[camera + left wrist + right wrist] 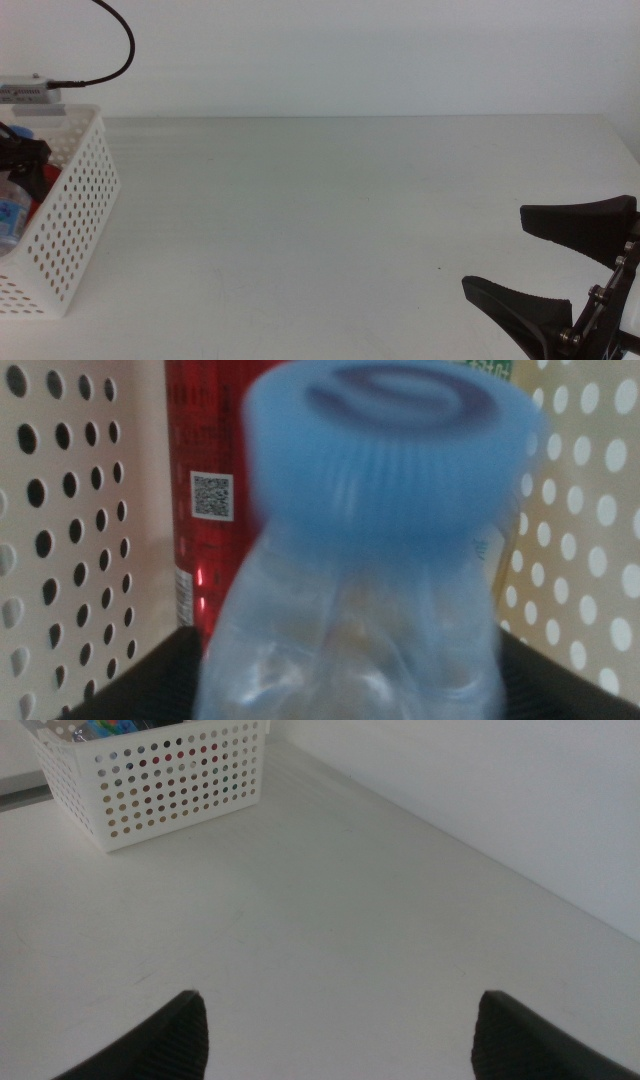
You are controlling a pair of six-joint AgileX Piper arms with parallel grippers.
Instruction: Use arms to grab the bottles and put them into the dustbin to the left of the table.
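The dustbin (75, 215) stands at the table's left edge, also seen as a white perforated basket (160, 780) in the right wrist view. My left gripper (30, 160) is down inside it. In the left wrist view the blue-capped water bottle (390, 470) fills the picture, blurred, its body between my left gripper's (350, 670) two widely spread jaws. The red can (205, 480) lies just behind it against the bin wall. My right gripper (494, 250) waits open and empty at the table's front right corner.
The table (330, 220) stretches bare between the bin and my right gripper. A black cable (125, 45) arcs above the bin's back corner. A white wall backs the table's far edge.
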